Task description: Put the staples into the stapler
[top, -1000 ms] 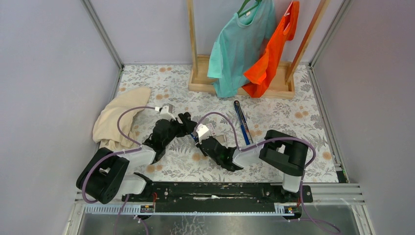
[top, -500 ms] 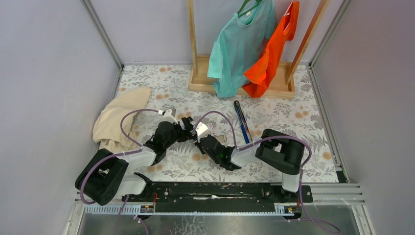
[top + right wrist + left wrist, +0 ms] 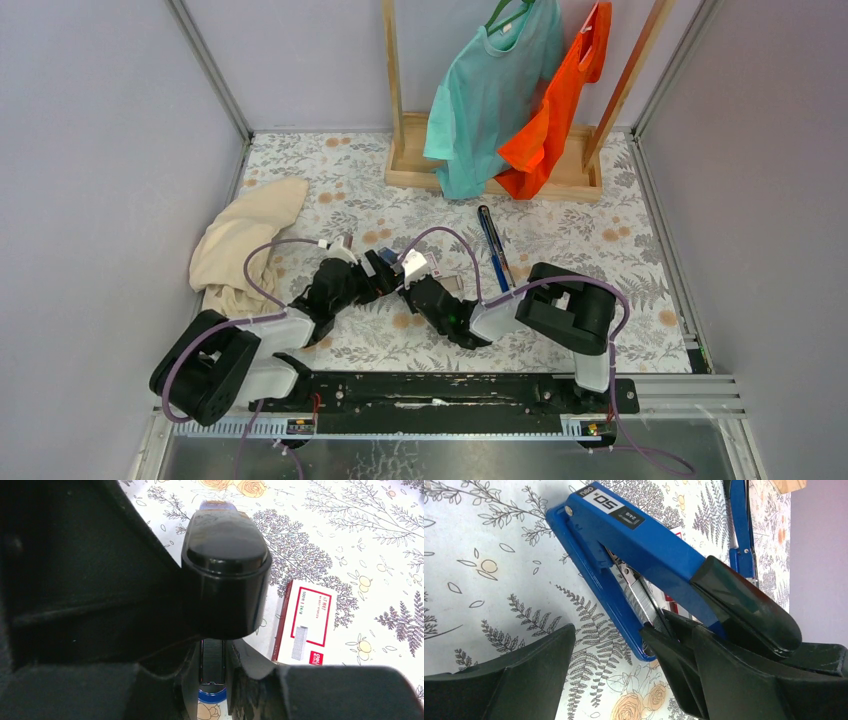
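Top camera: two grippers meet at an opened blue stapler

Walls close the table (image 3: 640,250) on the left, right and far sides, with metal rails along its edges. A wooden clothes rack (image 3: 395,100) with a teal shirt (image 3: 490,90) and an orange shirt (image 3: 550,120) fills the far edge. A crumpled beige cloth (image 3: 240,245) takes up the left side. Bare flowered cover lies open to the right of the arms and in front of them. A second blue stapler (image 3: 495,245) lies just beyond the right arm.

The left gripper (image 3: 372,268) is spread wide and holds nothing. The front end of the stapler (image 3: 644,540) lies on the table between its fingers. The right gripper (image 3: 408,282) is clamped on the stapler's lower part, below the raised lid and its glossy, rounded black cap. The staples (image 3: 640,596) show as a thin silvery strip in the open channel between the lid and the flat base. The stapler's body is smooth blue metal. A small white box (image 3: 305,622) with a red border lies flat beside it.
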`<state>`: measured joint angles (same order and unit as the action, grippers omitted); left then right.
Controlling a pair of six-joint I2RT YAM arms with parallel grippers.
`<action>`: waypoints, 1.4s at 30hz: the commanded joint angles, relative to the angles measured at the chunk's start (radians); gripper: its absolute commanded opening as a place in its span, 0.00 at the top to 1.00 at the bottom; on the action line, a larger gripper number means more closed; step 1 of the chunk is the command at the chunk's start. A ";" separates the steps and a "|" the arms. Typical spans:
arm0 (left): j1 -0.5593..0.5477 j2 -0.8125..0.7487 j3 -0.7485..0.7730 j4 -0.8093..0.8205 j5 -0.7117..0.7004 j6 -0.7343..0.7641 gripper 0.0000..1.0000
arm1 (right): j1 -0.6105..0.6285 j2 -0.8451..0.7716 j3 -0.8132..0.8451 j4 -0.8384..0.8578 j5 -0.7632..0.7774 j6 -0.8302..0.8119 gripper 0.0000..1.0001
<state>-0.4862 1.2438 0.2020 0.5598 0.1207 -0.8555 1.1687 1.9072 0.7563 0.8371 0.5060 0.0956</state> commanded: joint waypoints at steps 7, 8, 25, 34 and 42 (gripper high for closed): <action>-0.010 -0.038 -0.052 0.109 0.107 -0.135 0.05 | -0.001 0.039 0.001 0.051 0.038 0.000 0.93; -0.009 -0.054 -0.058 0.104 0.108 -0.145 0.05 | 0.000 0.039 -0.001 0.051 0.039 0.002 0.91; -0.003 -0.391 0.011 -0.394 -0.104 -0.162 0.02 | 0.000 -0.088 -0.040 -0.064 -0.001 0.037 0.58; 0.012 -0.476 0.138 -0.638 -0.148 -0.117 0.01 | -0.007 -0.291 0.037 -0.418 -0.059 0.038 0.42; 0.015 -0.591 0.211 -0.824 -0.262 -0.063 0.00 | -0.051 -0.278 0.237 -0.699 -0.153 0.049 0.39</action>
<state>-0.4774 0.6945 0.3756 -0.1398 -0.0566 -0.9634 1.1400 1.6337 0.8959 0.2958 0.4099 0.1322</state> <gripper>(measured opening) 0.997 0.609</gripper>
